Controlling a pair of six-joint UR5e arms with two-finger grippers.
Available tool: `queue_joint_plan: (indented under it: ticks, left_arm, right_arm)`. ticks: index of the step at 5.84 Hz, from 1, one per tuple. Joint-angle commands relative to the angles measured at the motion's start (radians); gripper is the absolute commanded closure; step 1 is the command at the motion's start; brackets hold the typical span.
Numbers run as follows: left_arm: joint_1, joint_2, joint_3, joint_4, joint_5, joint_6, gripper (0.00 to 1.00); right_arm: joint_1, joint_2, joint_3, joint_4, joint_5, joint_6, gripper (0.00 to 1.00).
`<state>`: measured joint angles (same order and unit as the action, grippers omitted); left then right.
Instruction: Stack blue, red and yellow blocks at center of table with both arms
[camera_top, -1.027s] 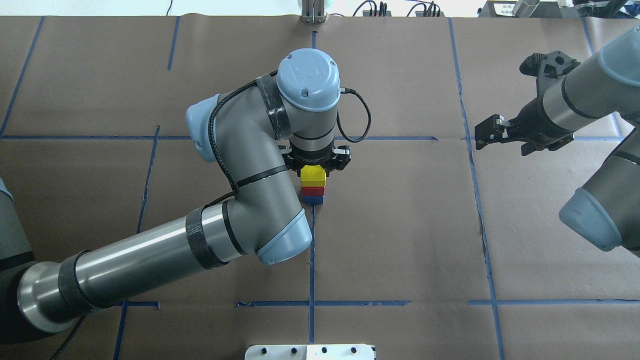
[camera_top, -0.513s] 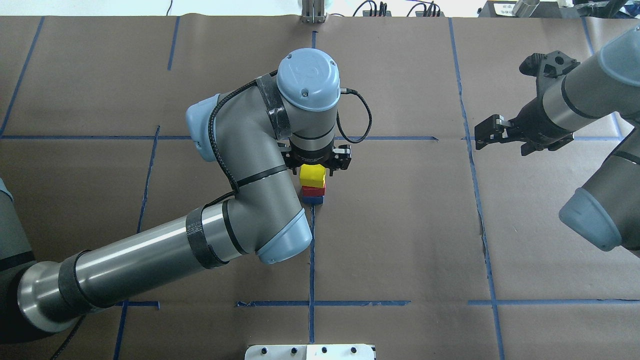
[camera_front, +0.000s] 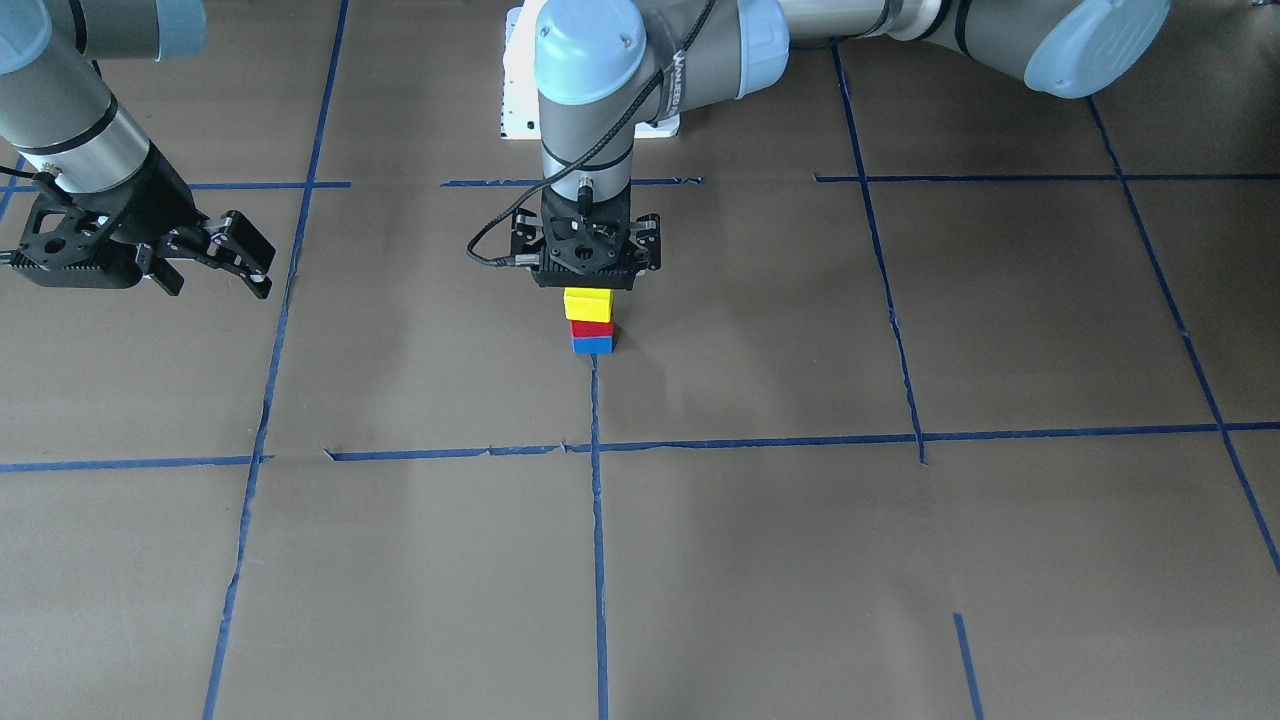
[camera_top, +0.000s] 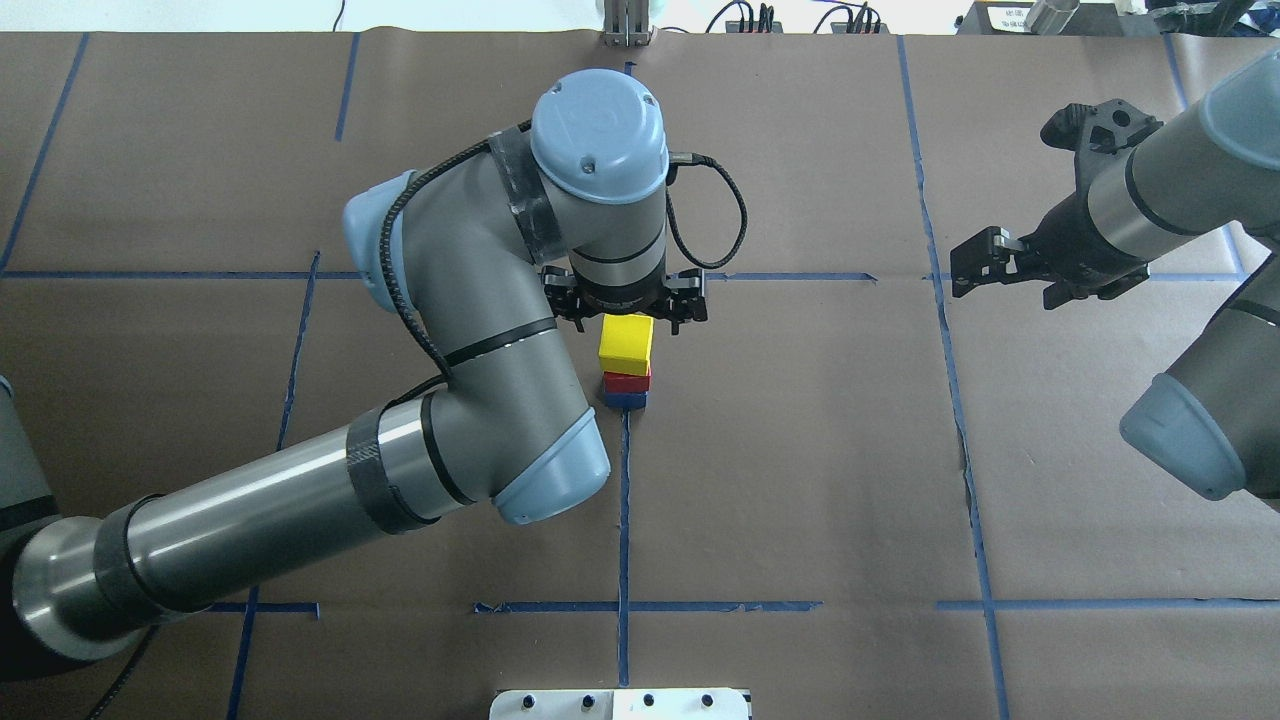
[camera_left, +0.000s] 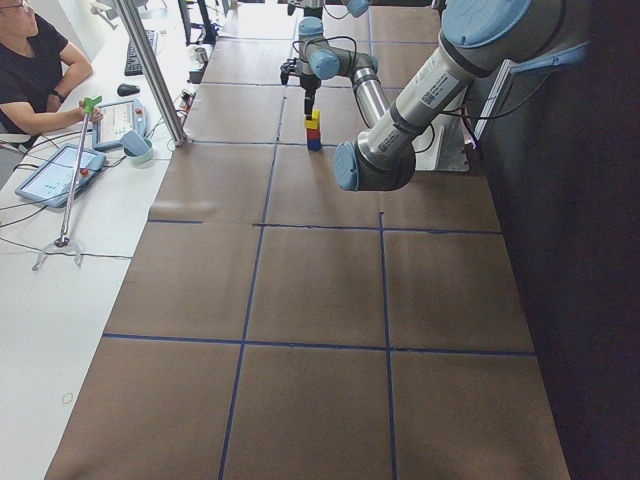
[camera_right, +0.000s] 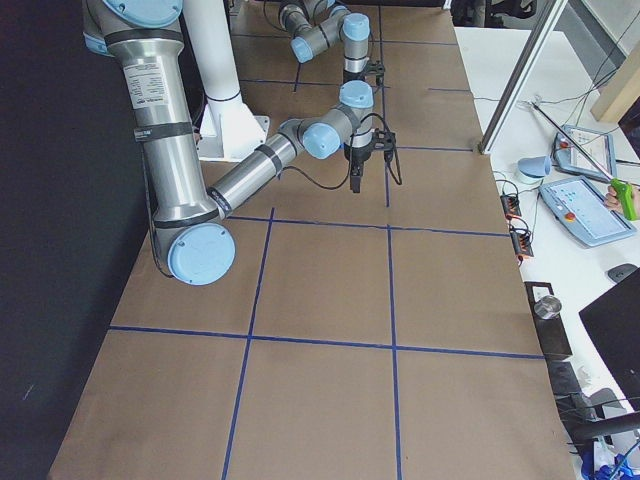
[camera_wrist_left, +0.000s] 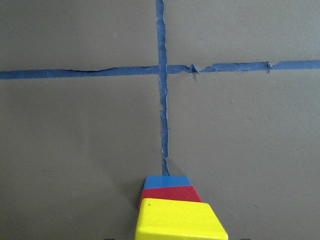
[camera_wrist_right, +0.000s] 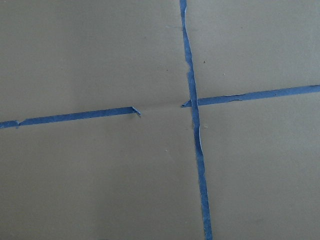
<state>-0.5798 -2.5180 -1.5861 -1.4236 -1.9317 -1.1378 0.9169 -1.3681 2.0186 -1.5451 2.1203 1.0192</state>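
Yellow block on red block — just under left jaws

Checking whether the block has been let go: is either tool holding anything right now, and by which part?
Nothing is held. The left tool is open just above the yellow block, which rests on the red block. The right tool, off to the side, is empty.

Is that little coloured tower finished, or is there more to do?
Nearly finished. Done: the blue block sits on the centre tape line, the red block on it, the yellow block on top. In hand: the left claw hovers open just above the yellow block, gripping nothing. Left: probably only backing that arm away; the right claw sits empty at the side.
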Motion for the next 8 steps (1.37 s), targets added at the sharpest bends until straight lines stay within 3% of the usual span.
queue_joint_plan:
  ticks: [1,3,5,7,8]
  left_arm:
    - [-0.060,0.174,-0.238,-0.008,-0.006,0.015,0.00]
    - [-0.145,0.401,-0.409,-0.006,-0.057,0.282,0.00]
    - [-0.382,0.686,-0.512,-0.006,-0.244,0.642,0.00]
    - [-0.709,0.923,-0.497,0.002,-0.418,1.115,0.00]
    - [-0.838,0.974,-0.435,0.011,-0.435,1.314,0.00]
  right_arm:
    - [0.069,-0.029,0.000,-0.003,0.089,-0.061,0.00]
    - [0.204,-0.121,-0.009,-0.012,0.136,-0.306,0.00]
    - [0.365,-0.248,-0.026,-0.015,0.213,-0.582,0.00]
    - [0.442,-0.333,-0.061,-0.013,0.211,-0.814,0.00]
    - [0.503,-0.397,-0.054,-0.012,0.214,-0.891,0.00]
